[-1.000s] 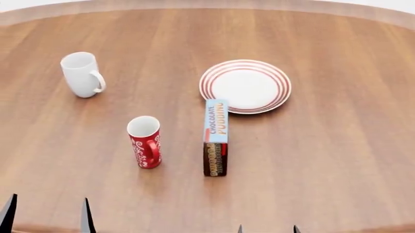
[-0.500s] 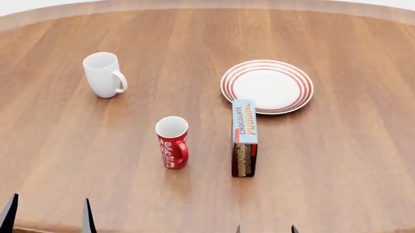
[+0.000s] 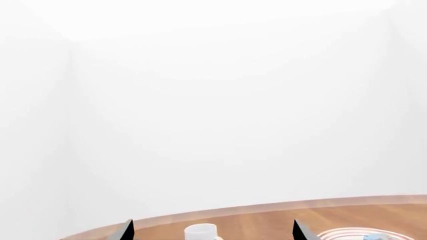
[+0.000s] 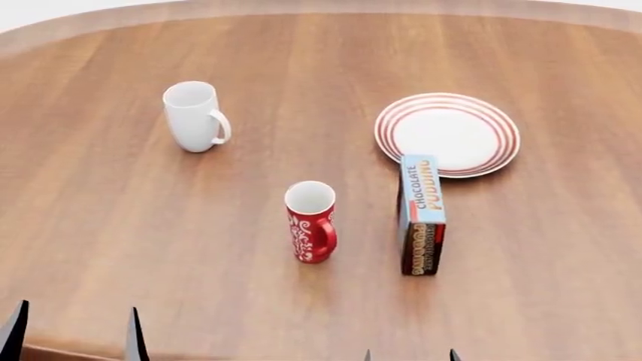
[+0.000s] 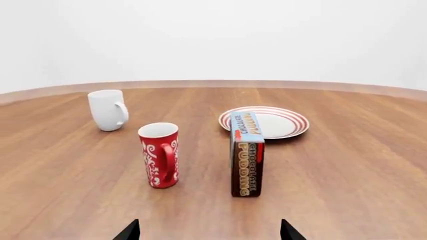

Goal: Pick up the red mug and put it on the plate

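Note:
The red mug (image 4: 311,223) (image 5: 160,155) stands upright near the middle of the wooden table, its handle facing me. The plate (image 4: 447,134) (image 5: 264,122), white with red rings, lies farther back and to the right with nothing on it. My left gripper (image 4: 74,338) (image 3: 213,232) is at the near left table edge, open, its dark tips wide apart. At the near edge, right of the mug, only the tips of my right gripper (image 4: 411,356) (image 5: 210,232) show. It is open, well short of the mug, and holds nothing.
A chocolate pudding box (image 4: 422,214) (image 5: 245,154) stands on edge between the red mug and the plate, its far end touching or just short of the plate's near rim. A plain white mug (image 4: 194,116) (image 3: 200,232) stands at the back left. The table's curved far edge (image 4: 321,6) runs along the back.
Everything on the table has slid to the right in the head view, by roughly a mug's width each half second. Both grippers keep the same place in the picture.

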You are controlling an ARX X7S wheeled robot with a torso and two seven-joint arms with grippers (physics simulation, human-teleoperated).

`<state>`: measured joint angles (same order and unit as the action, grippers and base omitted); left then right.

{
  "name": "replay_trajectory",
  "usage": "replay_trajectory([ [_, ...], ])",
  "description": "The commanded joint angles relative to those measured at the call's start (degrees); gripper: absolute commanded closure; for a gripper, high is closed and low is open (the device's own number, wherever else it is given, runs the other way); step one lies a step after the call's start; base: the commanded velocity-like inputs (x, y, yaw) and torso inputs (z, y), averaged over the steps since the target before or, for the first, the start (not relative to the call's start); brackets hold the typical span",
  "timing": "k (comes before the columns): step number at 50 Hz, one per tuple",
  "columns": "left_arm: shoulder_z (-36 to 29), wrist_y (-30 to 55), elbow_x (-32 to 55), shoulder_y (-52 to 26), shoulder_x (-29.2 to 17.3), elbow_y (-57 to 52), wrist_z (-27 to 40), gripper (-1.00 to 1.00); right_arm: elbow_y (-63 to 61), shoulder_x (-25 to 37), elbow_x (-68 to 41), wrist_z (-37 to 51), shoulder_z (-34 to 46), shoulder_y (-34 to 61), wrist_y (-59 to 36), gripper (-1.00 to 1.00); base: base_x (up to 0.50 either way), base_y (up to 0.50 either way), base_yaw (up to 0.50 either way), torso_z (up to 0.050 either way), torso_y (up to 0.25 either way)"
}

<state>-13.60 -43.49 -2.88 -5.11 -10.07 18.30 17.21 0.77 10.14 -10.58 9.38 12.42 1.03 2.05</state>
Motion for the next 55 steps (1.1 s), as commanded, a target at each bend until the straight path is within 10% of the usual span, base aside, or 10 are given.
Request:
replay_trajectory([
  [1, -0.5, 0.2, 0.2, -0.1, -0.3, -0.1, 0.3, -1.00, 0.1, 0.3, -0.3, 0.3, 0.3, 0.0, 0.2, -1.00, 0.00, 0.20, 0.00, 0.000, 0.000],
  [55, -2.2, 0.3, 0.5, -0.4, -1.4, -0.1, 1.8, -1.00, -0.2, 1.6, -2.6, 0.5, 1.7, -0.1, 1.7, -1.00, 0.00, 0.10, 0.00, 0.000, 0.000],
])
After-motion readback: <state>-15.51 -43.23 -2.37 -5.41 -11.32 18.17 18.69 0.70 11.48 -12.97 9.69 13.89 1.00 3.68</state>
